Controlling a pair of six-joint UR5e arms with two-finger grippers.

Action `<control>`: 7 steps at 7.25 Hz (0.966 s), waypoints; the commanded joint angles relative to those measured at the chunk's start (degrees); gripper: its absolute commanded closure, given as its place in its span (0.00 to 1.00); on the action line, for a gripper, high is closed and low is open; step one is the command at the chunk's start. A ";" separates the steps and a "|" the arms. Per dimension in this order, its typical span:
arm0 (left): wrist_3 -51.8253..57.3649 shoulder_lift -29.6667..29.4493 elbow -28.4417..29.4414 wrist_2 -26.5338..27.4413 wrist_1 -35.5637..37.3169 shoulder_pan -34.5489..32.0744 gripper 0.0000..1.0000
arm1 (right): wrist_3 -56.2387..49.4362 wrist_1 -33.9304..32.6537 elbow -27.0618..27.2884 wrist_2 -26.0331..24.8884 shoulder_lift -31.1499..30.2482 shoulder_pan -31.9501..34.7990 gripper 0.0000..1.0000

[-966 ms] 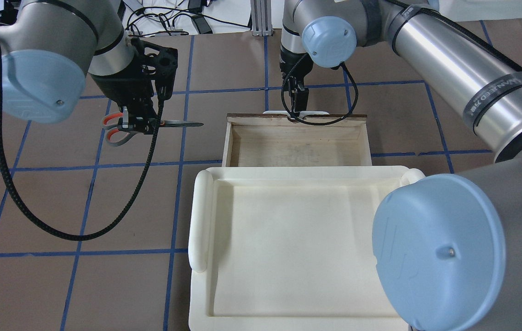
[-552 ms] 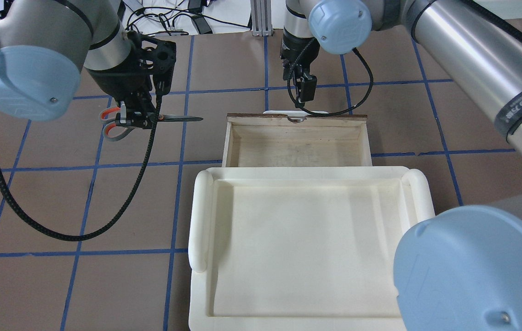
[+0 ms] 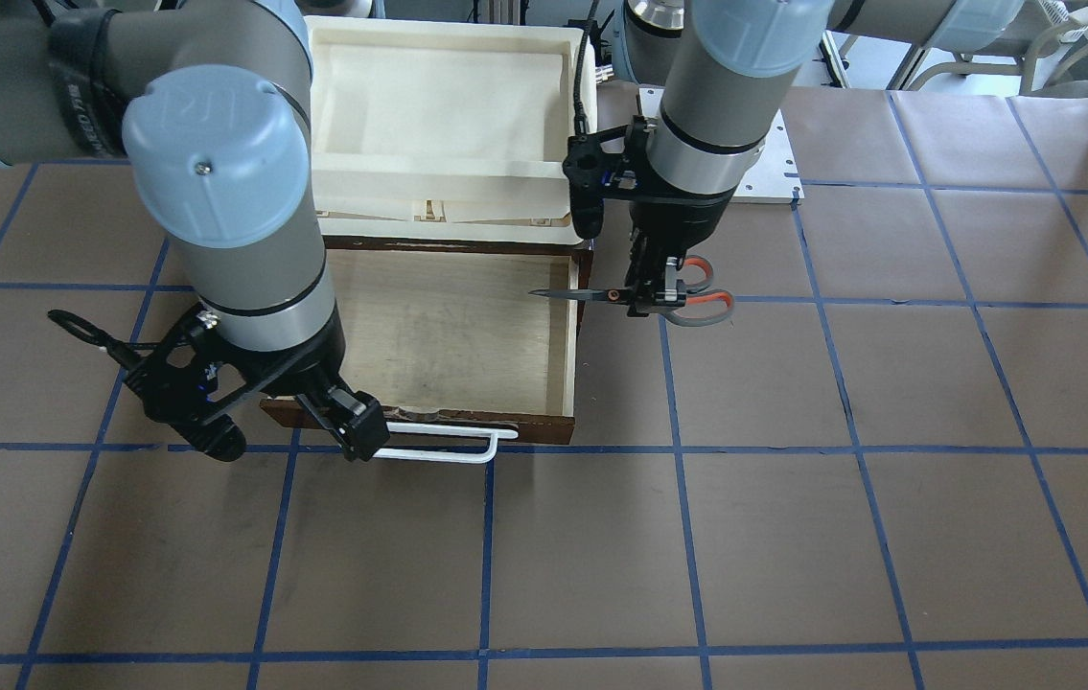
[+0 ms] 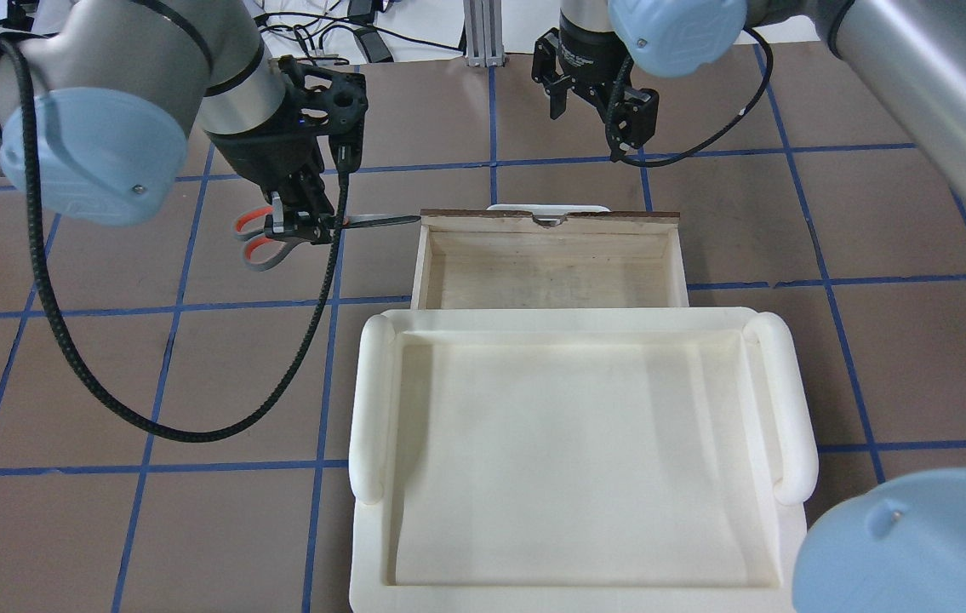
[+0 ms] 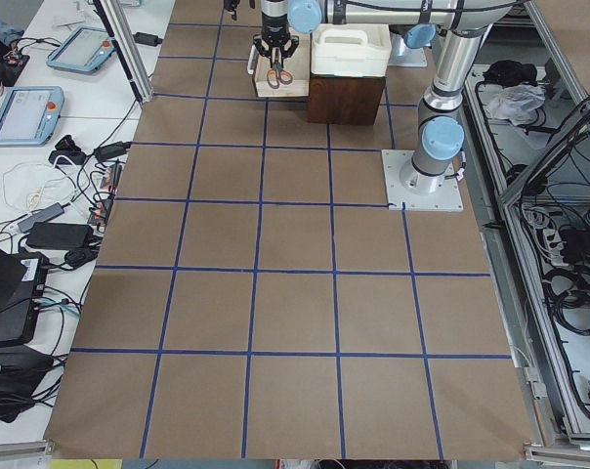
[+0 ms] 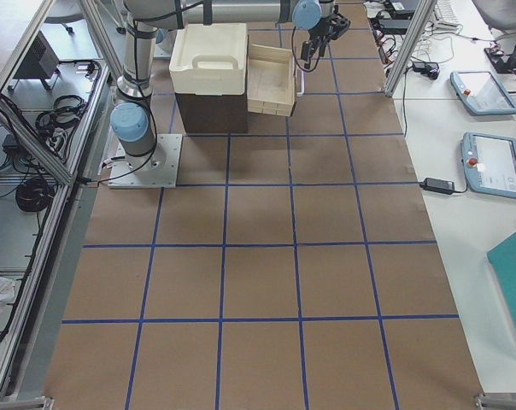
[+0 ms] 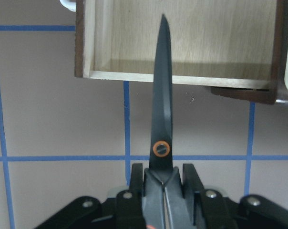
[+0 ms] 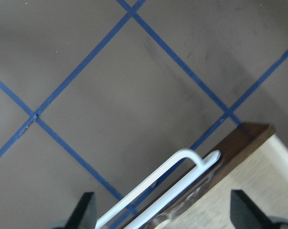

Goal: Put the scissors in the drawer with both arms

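Observation:
My left gripper is shut on the scissors, gripping them near the orange pivot. They are held level above the table, just left of the open drawer. In the left wrist view the dark blades point into the drawer, with the tip past its side wall. In the front view the scissors sit in the left gripper beside the drawer. My right gripper is open and empty, beyond the drawer front. It hovers by the white bar handle, also seen in the front view.
A cream-white plastic tray lies on top of the dark brown cabinet, directly behind the open drawer. The brown table has blue grid lines. A black cable loops down from the left wrist.
My left gripper has carried the scissors right, so the blade tip now reaches past the drawer's left wall. My right gripper has left the drawer handle and moved away past the drawer front.

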 commanded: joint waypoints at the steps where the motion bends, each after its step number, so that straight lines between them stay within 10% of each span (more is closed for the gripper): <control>1: -7.17 -1.62 1.45 -0.03 0.54 -5.83 1.00 | -22.79 0.32 0.59 1.38 -4.30 -4.41 0.00; 7: -13.42 -10.92 5.84 0.58 6.43 -11.03 1.00 | -32.55 1.02 5.78 1.66 -10.21 -5.66 0.00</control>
